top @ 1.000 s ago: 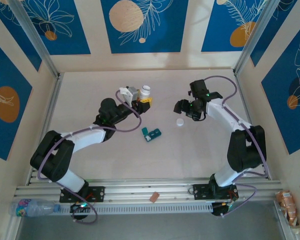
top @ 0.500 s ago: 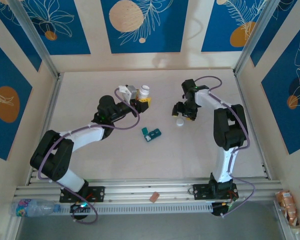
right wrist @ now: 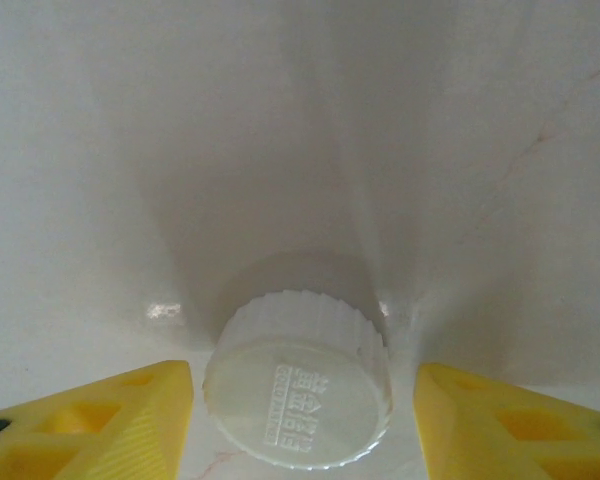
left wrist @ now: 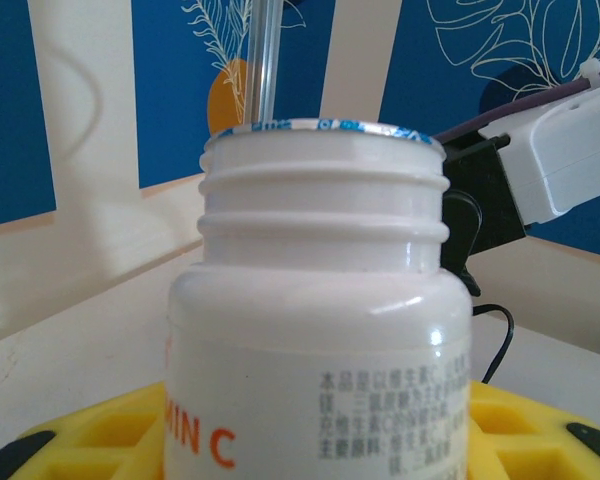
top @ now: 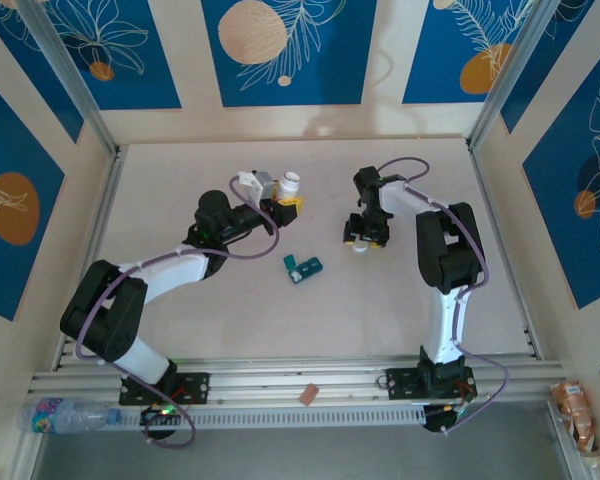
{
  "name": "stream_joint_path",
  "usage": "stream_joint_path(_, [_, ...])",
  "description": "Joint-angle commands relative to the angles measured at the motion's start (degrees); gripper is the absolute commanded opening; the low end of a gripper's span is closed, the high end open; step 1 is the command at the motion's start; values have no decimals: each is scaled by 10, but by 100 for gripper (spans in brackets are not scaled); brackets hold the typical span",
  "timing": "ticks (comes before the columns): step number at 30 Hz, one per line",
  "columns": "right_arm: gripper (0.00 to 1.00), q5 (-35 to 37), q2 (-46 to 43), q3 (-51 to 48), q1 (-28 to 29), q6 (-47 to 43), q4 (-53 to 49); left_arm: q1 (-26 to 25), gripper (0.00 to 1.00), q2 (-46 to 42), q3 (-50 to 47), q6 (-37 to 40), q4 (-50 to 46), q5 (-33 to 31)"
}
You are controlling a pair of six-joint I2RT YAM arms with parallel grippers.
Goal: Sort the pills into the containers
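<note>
Lowered almost straight down, the right gripper [right wrist: 302, 392] now straddles the white cap [right wrist: 298, 385], its yellow fingers [right wrist: 110, 420] wide apart and placed, I judge, to pinch the ribbed rim. Beyond, the left gripper [top: 283, 199] clamps the glossy threaded bottle [left wrist: 320, 300] upright, foil at its mouth. The teal containers [top: 303, 267] lie between the arms, apart from both.
</note>
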Motion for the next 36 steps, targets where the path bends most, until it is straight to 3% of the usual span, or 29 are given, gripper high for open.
stream_joint_path(1, [57,12,12,10,5,-10,-12,9,0,-6,12,-7,2,14])
stream_joint_path(13, [54,13,22,24,7,-15,-15,11,0,-6,4,-11,1,18])
stream_joint_path(20, [34,5,15,28,10,-18,-20,15,0,-9,-7,-11,3,22])
stream_joint_path(27, [33,-16,-52,37,18,-12,-41,19,0,-10,-18,-4,13,29])
stream_joint_path(36, [33,-85,-113,141,36,-15,-111,24,0,22,-32,-5,70,43])
